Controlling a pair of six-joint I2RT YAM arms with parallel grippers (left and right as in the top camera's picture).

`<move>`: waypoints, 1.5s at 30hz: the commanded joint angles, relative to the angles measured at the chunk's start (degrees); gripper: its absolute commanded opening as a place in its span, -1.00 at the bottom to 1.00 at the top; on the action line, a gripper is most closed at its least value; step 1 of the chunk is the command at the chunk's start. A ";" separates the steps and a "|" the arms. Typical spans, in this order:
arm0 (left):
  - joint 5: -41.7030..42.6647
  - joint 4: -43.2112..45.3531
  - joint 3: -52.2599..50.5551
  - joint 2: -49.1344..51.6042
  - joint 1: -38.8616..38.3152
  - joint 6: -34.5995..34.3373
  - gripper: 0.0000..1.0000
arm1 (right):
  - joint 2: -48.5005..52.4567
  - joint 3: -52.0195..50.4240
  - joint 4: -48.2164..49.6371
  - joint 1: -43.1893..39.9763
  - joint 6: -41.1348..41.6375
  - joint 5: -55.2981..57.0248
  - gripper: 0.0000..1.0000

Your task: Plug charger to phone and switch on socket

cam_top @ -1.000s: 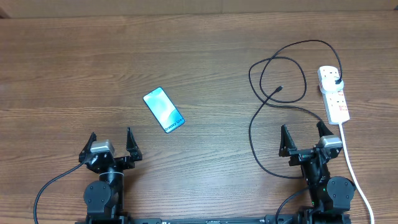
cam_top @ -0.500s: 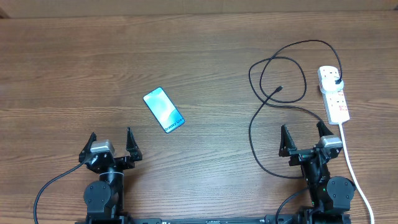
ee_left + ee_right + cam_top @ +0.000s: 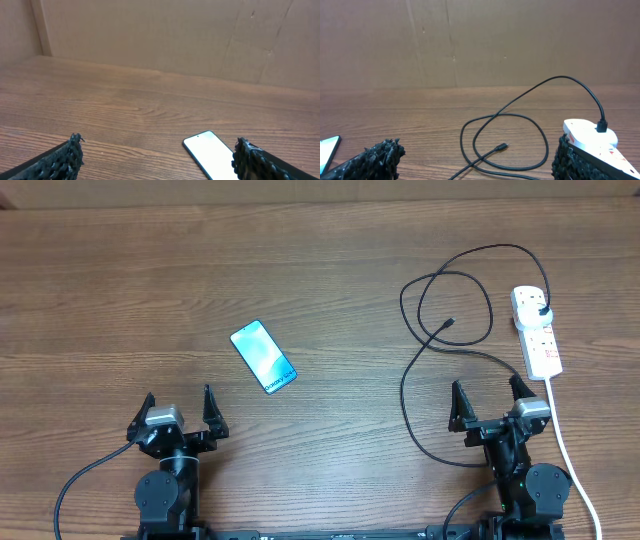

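Observation:
The phone lies screen up on the wooden table, left of centre; it also shows in the left wrist view. The black charger cable lies looped at the right, its connector tip free on the table, its plug in the white socket strip. In the right wrist view the tip lies ahead and the socket at right. My left gripper is open and empty, near the phone's near side. My right gripper is open and empty, just near the cable loop.
The socket's thick white cord runs down the right side past my right arm. A cardboard wall closes the far side of the table.

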 commanded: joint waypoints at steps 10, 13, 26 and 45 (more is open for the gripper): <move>0.44 0.24 -0.46 -0.35 0.26 1.11 0.99 | -0.15 -0.59 0.22 -0.13 -0.28 0.33 1.00; -2.73 0.70 -0.46 -0.35 0.26 1.11 0.99 | -0.15 -0.59 0.24 -0.13 -0.28 0.35 1.00; -1.01 0.44 -0.46 -0.35 0.22 0.85 0.99 | -0.15 -0.59 0.24 -0.02 -0.28 0.35 1.00; 7.30 -1.55 6.47 -0.20 0.22 -8.81 0.99 | -0.15 -0.59 0.24 -0.02 -0.28 0.35 1.00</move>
